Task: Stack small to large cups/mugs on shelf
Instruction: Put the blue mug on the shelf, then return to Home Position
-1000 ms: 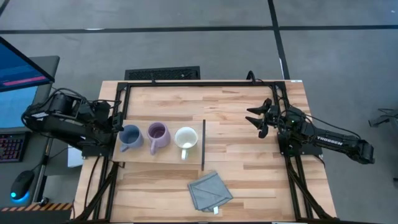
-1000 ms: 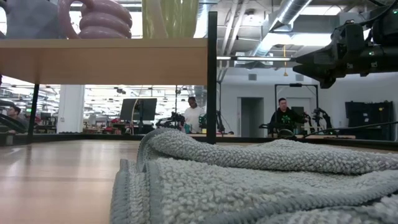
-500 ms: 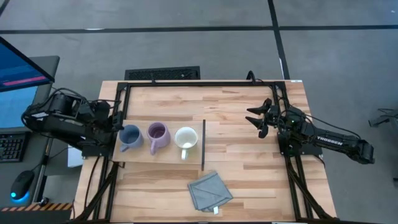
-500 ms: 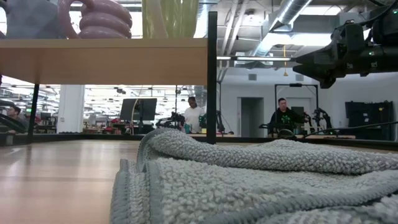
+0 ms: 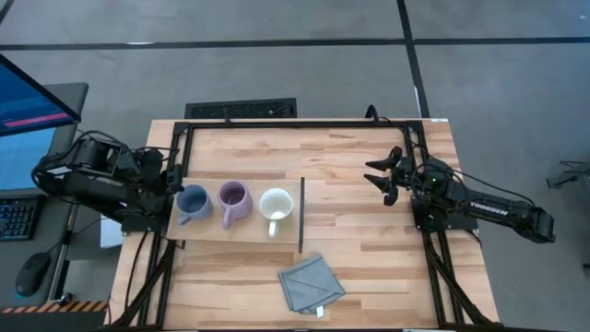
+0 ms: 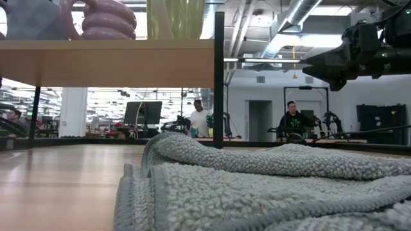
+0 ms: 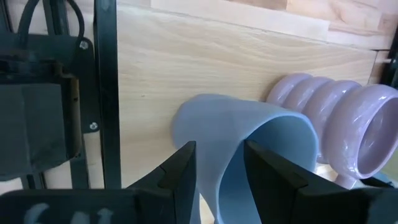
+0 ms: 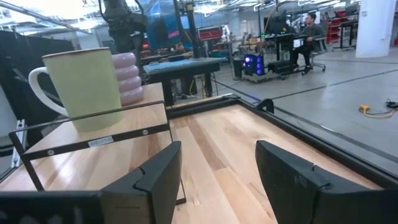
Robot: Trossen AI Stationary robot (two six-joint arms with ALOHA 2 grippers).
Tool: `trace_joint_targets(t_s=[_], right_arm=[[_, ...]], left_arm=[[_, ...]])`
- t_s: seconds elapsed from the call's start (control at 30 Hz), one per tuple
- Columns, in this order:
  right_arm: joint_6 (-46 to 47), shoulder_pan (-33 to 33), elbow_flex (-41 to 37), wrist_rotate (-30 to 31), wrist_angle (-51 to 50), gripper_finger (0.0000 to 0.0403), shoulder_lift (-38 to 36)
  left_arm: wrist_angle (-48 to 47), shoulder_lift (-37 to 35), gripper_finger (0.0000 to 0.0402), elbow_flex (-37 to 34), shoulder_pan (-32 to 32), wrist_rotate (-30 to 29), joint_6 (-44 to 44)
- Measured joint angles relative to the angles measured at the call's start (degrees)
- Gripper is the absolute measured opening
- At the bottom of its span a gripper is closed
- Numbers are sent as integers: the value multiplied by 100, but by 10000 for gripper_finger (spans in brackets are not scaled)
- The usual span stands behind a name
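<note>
Three mugs stand in a row on the light wood shelf (image 5: 207,232): blue-grey (image 5: 192,203), purple (image 5: 233,198) and white (image 5: 276,204), the white one next to the dark upright panel (image 5: 302,214). My left gripper (image 5: 177,187) is open at the shelf's left end. In the left wrist view its fingers (image 7: 219,149) stand on either side of the blue-grey mug's wall (image 7: 214,134). My right gripper (image 5: 377,178) is open and empty above the table's right part, facing the white mug (image 8: 84,87). My left gripper's two fingers stand close on either side of the blue-grey mug's rim-side wall (image 7: 211,165), pointing steeply down, from the table's left. I cannot tell whether they touch it. The mug stands upright on the shelf.
A grey-blue cloth (image 5: 312,284) lies folded on the table near the front edge, right of the shelf; it fills the low view's foreground (image 6: 270,186). A black frame (image 5: 304,124) runs round the table. People (image 6: 292,119) sit in the room behind.
</note>
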Motion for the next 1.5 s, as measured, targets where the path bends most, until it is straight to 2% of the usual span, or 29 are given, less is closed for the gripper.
trace_joint_targets(t_s=[0.43, 0.83, 1.03, 1.2, 1.4, 1.5], right_arm=[[-2, -2, 0, 0, 0, 230, 2], [-2, -2, 0, 0, 0, 230, 2], [-2, -1, 0, 0, 0, 230, 2], [-2, -2, 0, -2, -2, 230, 0], [-2, -1, 1, -5, -2, 230, 1], [-2, -2, 0, -2, -2, 230, 0]], left_arm=[[0, -7, 124, 0, -2, -164, 123], [-3, -7, 124, 0, -1, 73, -102], [-2, -7, 124, 0, -1, 430, -261], [-8, -7, 124, 12, 0, 86, 38], [2, -2, 124, 346, 0, 38, 123], [0, -2, 124, 510, 0, -195, 268]])
